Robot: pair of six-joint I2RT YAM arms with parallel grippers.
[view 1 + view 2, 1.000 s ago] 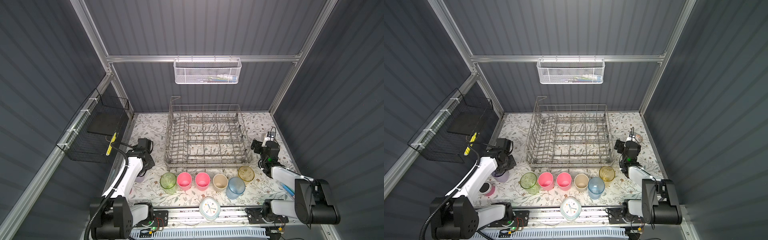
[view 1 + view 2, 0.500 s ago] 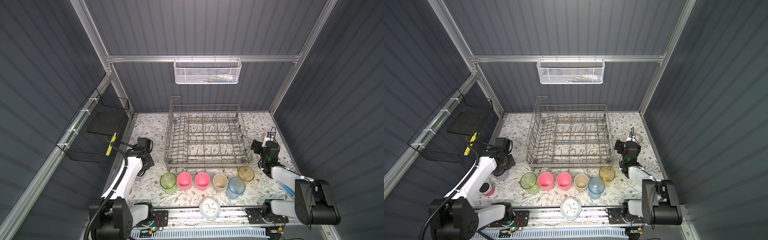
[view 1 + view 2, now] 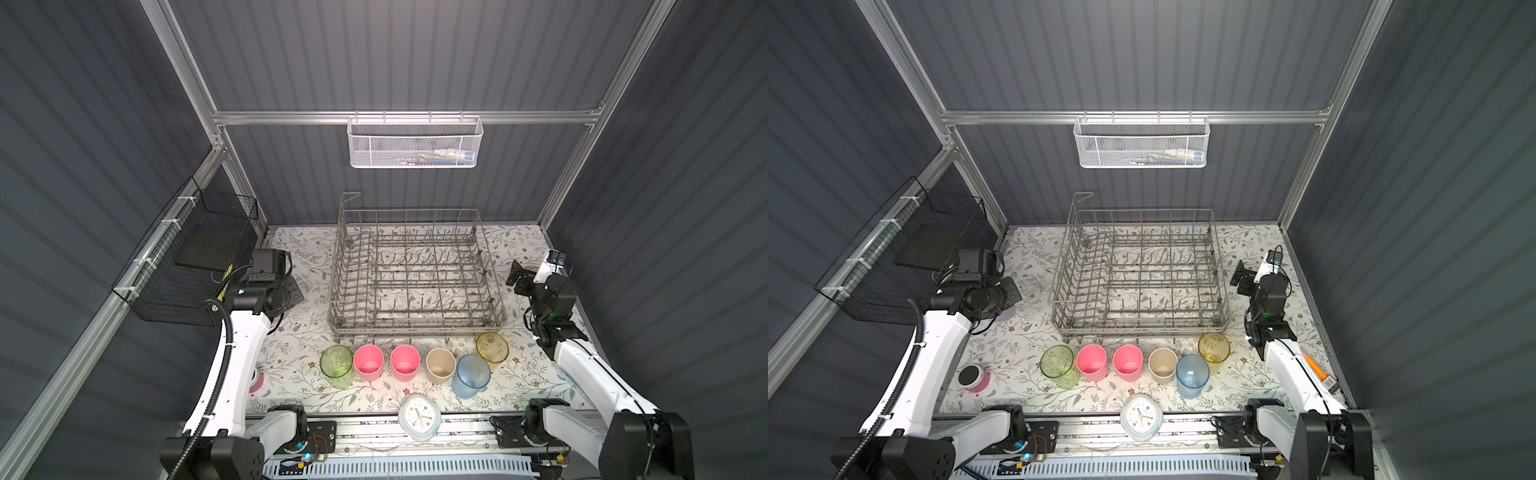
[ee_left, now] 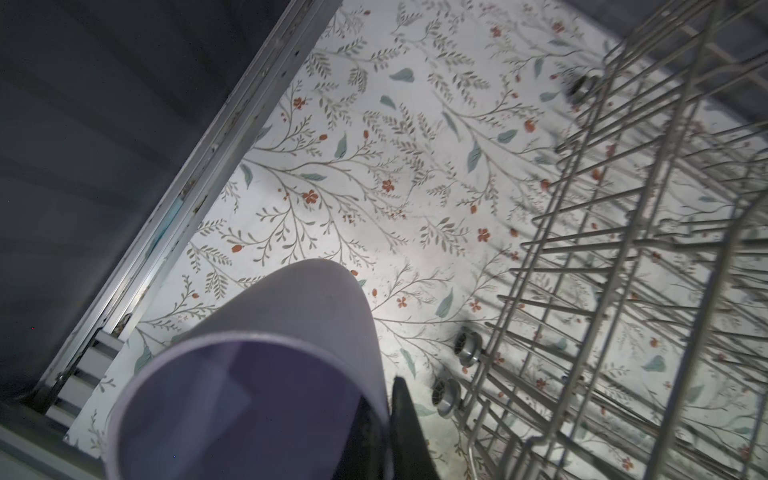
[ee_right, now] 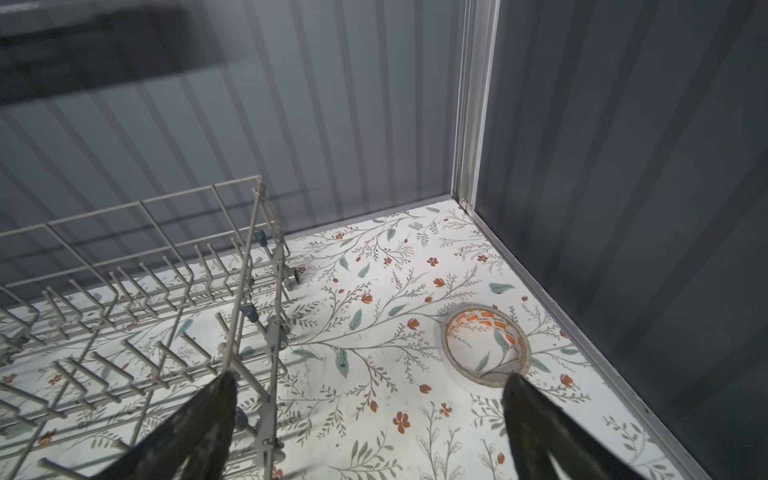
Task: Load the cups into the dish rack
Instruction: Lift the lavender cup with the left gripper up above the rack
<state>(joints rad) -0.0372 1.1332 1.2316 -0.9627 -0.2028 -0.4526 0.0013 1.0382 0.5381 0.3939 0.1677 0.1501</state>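
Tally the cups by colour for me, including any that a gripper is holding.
green cup: 1
pink cups: 2
beige cup: 1
blue cup: 1
yellow cup: 1
lavender cup: 1, gripped by the left gripper
Total: 7 cups, none in the dish rack.

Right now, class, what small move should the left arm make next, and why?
Probably lift straight up: the left gripper is shut on the wall of the lavender cup, in the air beside the dish rack, whose tall side it must clear.
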